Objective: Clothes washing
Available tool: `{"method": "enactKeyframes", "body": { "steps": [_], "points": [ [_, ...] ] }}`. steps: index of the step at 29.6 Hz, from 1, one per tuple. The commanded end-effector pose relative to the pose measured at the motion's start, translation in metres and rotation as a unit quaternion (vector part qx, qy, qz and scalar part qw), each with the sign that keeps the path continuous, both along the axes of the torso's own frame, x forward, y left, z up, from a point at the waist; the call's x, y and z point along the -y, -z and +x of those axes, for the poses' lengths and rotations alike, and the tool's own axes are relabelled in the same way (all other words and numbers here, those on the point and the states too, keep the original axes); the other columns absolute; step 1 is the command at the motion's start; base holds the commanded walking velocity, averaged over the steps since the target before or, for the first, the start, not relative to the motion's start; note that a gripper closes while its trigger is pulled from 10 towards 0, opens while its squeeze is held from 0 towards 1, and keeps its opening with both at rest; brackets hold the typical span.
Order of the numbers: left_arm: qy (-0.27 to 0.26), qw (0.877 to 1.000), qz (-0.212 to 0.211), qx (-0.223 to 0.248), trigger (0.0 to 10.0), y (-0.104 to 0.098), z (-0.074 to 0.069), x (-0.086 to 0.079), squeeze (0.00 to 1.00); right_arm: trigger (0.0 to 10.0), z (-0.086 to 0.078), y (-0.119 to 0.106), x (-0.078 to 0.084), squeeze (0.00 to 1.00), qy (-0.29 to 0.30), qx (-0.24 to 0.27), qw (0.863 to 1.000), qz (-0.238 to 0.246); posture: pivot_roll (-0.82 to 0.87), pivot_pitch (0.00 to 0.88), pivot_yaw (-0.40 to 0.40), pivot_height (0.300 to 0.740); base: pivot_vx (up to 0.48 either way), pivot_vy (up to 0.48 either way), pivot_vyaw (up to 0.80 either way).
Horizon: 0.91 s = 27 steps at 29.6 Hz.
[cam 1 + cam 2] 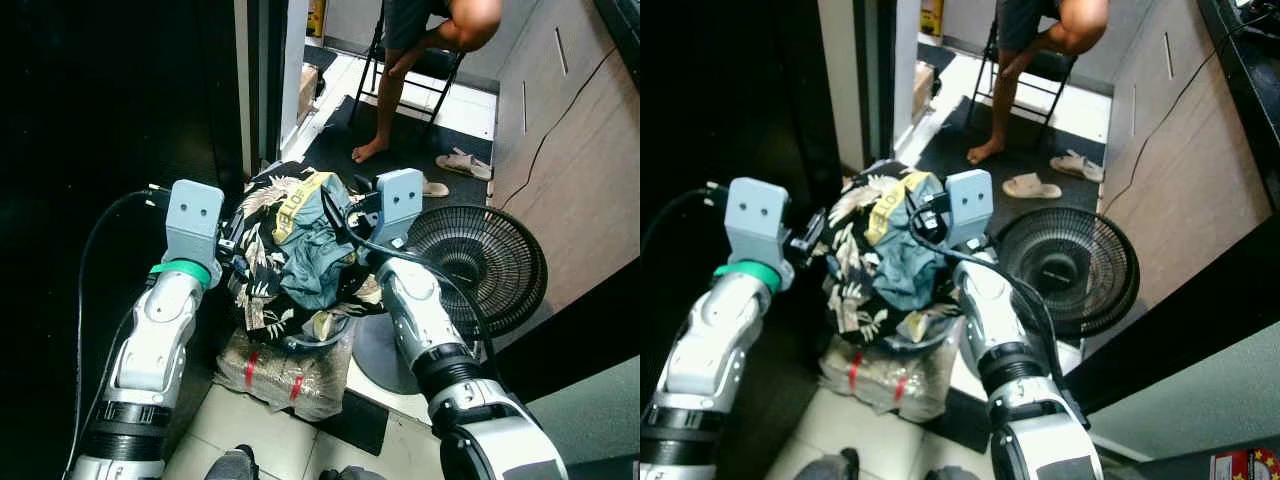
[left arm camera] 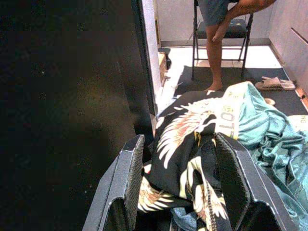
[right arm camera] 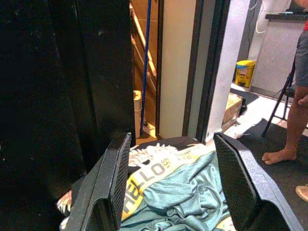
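A heap of clothes sits in front of me: a black shirt with a pale leaf print (image 1: pixel 262 270) and a teal garment (image 1: pixel 315 262) with a yellow lettered band (image 1: pixel 296 208). A dark basin holds the heap, and part of its rim (image 1: pixel 312 343) shows below. My left gripper (image 2: pixel 180 139) stands open at the heap's left side, with the printed shirt lying between its fingers (image 2: pixel 126 185). My right gripper (image 3: pixel 174 139) is open at the heap's right side, above the teal garment (image 3: pixel 185 192). In the eye views the right gripper's dark fingers show in front of the teal garment.
The basin rests on a clear-wrapped bundle (image 1: pixel 288 375) on the tiled floor. A black floor fan (image 1: pixel 482 262) stands close on the right. A person sits on a folding chair (image 1: pixel 420 40) ahead, slippers (image 1: pixel 465 163) nearby. A dark doorway and white frame (image 1: pixel 255 90) are on the left, a wooden cabinet (image 1: pixel 585 150) on the right.
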State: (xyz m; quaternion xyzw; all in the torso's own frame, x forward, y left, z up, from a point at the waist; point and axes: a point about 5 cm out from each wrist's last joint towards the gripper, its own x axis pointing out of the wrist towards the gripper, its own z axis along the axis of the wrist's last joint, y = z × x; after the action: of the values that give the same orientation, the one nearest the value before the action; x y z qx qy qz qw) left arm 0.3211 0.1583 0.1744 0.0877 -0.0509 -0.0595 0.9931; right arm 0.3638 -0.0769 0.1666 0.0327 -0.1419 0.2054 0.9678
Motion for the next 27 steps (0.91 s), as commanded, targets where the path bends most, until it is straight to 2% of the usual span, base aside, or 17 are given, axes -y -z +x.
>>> {"method": "enactKeyframes", "body": {
  "steps": [1,20,27],
  "points": [
    [0.002,1.0,-0.001,-0.006,10.0,0.0034,0.0012,0.0016,0.0,10.0,-0.0009,0.0053,0.004,0.0,0.006,-0.011,1.0,-0.003,0.1,0.006,-0.036,0.74,-0.289,0.0,0.0],
    [-0.002,1.0,0.005,-0.003,10.0,0.0029,0.0016,0.0004,0.0,10.0,-0.0008,0.007,0.0059,0.0,0.009,-0.016,1.0,-0.008,0.1,0.006,-0.037,0.74,-0.303,0.0,0.0],
    [0.0,1.0,0.0,-0.002,10.0,0.0029,0.0025,0.0014,0.0,10.0,-0.0009,0.0078,0.007,0.0,0.011,-0.018,1.0,-0.01,0.1,0.009,-0.039,0.74,0.0,0.0,0.0]
  ]
}}
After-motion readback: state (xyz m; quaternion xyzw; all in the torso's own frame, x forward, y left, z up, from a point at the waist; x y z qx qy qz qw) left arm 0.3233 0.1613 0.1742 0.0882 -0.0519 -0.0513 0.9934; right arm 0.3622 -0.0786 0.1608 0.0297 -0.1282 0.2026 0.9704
